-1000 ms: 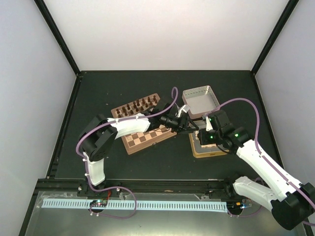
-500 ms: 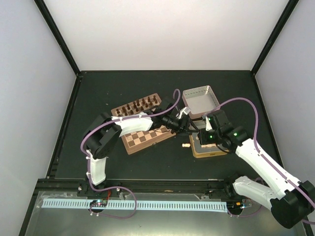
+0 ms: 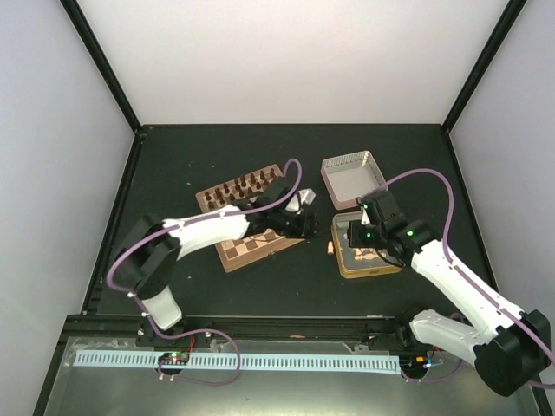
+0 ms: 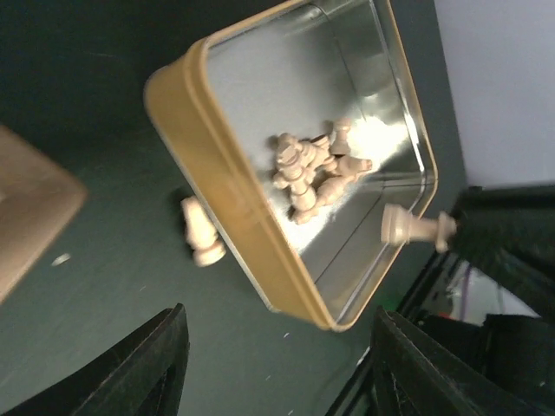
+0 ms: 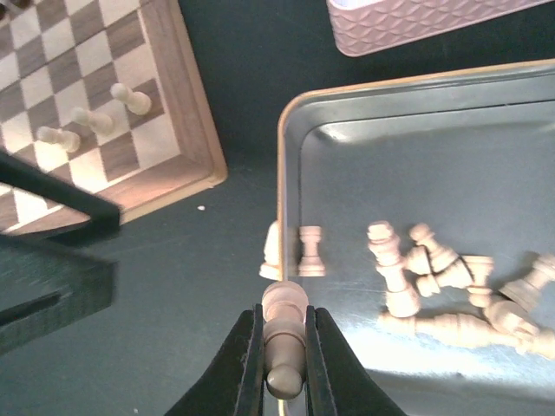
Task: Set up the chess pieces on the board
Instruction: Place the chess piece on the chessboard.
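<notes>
Chess pieces (image 5: 434, 286) lie heaped in the gold tin (image 5: 282, 173), one loose on the tabletop (image 5: 217, 52) beside its wall, three upright on the board (image 5: 173, 113). Right claw (image 5: 284, 316) pinches another above the rim; left claw (image 4: 279, 314) hangs wide, empty.

Across your dark worktop (image 3: 286, 147), a gold rectangular tin (image 3: 369, 272) sits at the right. A pinkish-silver square lid (image 3: 353, 178) lies just behind it, open side up. Left of the lid, dark brown chess pieces (image 3: 247, 185) stand upright, closely ranked.
</notes>
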Robot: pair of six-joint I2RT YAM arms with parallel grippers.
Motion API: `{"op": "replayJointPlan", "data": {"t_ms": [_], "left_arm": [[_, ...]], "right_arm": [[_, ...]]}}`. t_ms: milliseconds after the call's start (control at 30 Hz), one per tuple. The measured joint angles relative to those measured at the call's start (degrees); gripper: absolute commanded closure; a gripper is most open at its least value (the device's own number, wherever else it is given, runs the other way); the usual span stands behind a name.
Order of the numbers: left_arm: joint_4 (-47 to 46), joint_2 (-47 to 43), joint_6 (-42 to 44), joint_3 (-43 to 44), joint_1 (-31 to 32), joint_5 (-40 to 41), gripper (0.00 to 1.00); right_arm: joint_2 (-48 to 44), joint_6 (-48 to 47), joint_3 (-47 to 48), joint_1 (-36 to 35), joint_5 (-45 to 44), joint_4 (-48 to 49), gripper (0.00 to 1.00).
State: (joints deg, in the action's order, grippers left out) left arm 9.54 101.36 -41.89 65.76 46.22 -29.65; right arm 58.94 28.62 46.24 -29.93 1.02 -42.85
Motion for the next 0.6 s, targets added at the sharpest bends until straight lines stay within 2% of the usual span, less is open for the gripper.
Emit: {"op": "replayJointPlan", "data": {"t_ms": [133, 233, 467, 600], "left_arm": [[3.0, -10.6, 3.4, -6.1, 0.0, 7.5, 0.40], [6.0, -20.0, 5.4, -10.4, 0.0, 16.4, 0.39], [15.7, -46.1, 8.2, -17.6, -0.2, 40.3, 0.32], [18.3, -62.0, 10.4, -21.6, -0.4, 50.4, 0.29]], "right_arm": [[1.6, 0.8, 0.2, -0.7, 2.3, 2.4, 0.98], [4.7, 1.7, 1.3, -3.1, 2.9, 3.7, 0.98], [17.9, 3.5, 11.5, -14.2, 1.5, 5.3, 0.98], [27.2, 3.7, 20.3, -21.7, -0.8, 5.8, 0.98]]}}
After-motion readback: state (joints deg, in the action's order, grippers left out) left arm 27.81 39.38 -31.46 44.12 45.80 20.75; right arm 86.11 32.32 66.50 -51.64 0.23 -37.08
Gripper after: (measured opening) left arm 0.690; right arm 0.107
